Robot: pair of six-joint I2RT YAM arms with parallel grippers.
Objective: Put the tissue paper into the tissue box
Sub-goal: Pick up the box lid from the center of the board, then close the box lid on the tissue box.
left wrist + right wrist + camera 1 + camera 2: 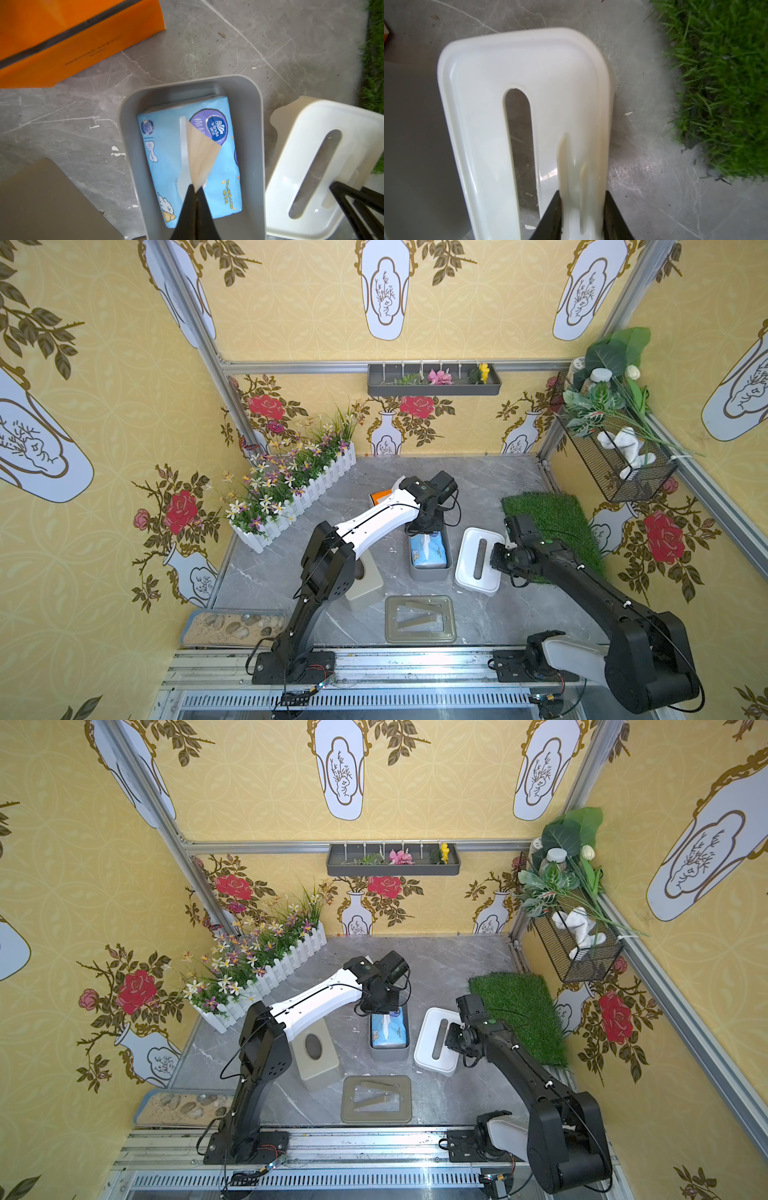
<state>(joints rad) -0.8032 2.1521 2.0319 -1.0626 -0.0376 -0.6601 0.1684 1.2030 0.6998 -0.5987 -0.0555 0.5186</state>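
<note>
Nearest the arm bases lies an olive frame (391, 620), out of play. Past it sits the grey box (428, 576), and the blue pack (428, 558) already lies inside, its long axis running near to far along the box. The left claw (195, 189) hangs above the pack, clenched on a tissue sheet (202, 153) drawn up from the slit (pinched at its tip only). Just beside the box, on its right, the right claw (582, 196) is open over the white lid's rim, slot roughly parallel to the pack. The lid probably goes leftward over the box, so the right arm is nearer. Farthest sits an orange carton (72, 37).
</note>
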